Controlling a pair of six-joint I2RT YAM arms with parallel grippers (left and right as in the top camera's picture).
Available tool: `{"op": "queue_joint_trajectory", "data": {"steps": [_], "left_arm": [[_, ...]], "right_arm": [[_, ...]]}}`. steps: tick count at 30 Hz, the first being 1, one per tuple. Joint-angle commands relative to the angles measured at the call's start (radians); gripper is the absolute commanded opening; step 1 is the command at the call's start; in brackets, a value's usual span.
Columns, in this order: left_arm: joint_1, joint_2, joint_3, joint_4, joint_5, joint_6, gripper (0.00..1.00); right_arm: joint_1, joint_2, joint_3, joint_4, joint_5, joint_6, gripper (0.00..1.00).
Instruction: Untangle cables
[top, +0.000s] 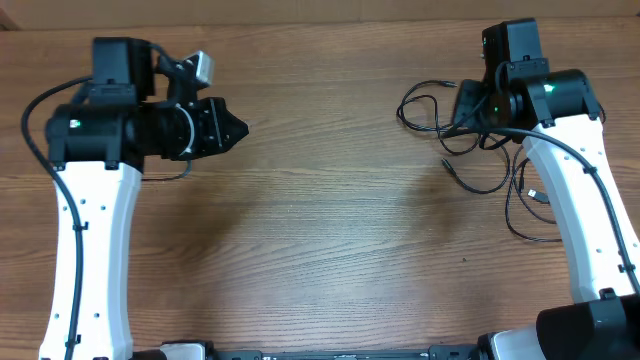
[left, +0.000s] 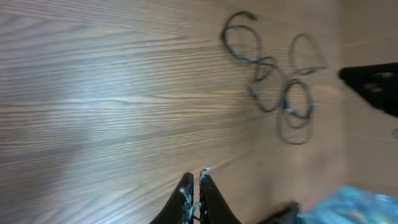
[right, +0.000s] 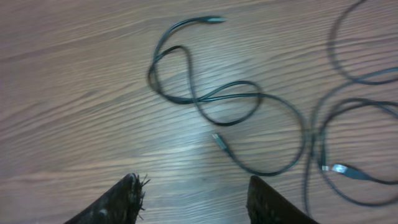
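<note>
1. Cables (right: 231, 95) lie in loose, crossing loops on the wooden table (top: 330, 220), at its far right part.
2. Right gripper (right: 193, 186) hangs well above them, with its fingers apart and holding nothing; one small plug end lies near, in front of it.
3. Left gripper (left: 196, 177) is well apart from them, over the wood on the left, with its fingers pressed together on nothing.
4. The loops overlap, so I cannot count them surely; perhaps three cords.
</note>
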Motion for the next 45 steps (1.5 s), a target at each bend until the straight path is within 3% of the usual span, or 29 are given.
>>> {"op": "queue_joint_trajectory", "data": {"steps": [1,6,12,22,24,27,28,33,37,40,45], "left_arm": [[-0.081,-0.017,0.01,-0.003,-0.312,0.008,0.08],[-0.156,-0.017,0.01,-0.036,-0.558,-0.039,0.14],[-0.164,-0.017,0.01,-0.073,-0.55,-0.071,0.14],[-0.164,-0.017,0.01,-0.101,-0.546,-0.079,0.12],[-0.164,-0.017,0.01,-0.101,-0.535,-0.079,0.12],[-0.164,-0.017,0.01,-0.1,-0.529,-0.079,0.12],[-0.164,-0.017,0.01,-0.1,-0.529,-0.079,0.12],[-0.164,-0.017,0.01,-0.093,-0.525,-0.079,0.13],[-0.164,-0.003,0.01,-0.083,-0.474,-0.079,0.2],[-0.164,0.017,0.01,-0.08,-0.437,-0.079,0.26],[-0.164,0.087,0.008,-0.081,-0.322,-0.079,0.24]], "right_arm": [[0.004,0.01,-0.08,0.089,-0.099,-0.145,0.63],[0.004,0.076,-0.188,0.262,-0.106,-0.255,0.68],[0.003,0.249,-0.245,0.511,-0.101,-0.284,0.71],[0.002,0.431,-0.245,0.71,-0.022,-0.269,0.53],[-0.005,0.457,-0.245,0.718,-0.022,-0.206,0.43],[-0.008,0.448,-0.242,0.704,-0.044,-0.163,0.1],[-0.008,0.44,-0.238,0.687,-0.061,-0.163,0.04],[-0.008,0.321,-0.157,0.51,-0.348,-0.179,0.04],[-0.007,0.161,-0.112,0.455,-0.813,-0.178,0.04],[-0.007,0.087,-0.112,0.452,-0.942,-0.177,0.04],[-0.007,-0.007,-0.112,0.44,-1.068,-0.173,0.04]]}}
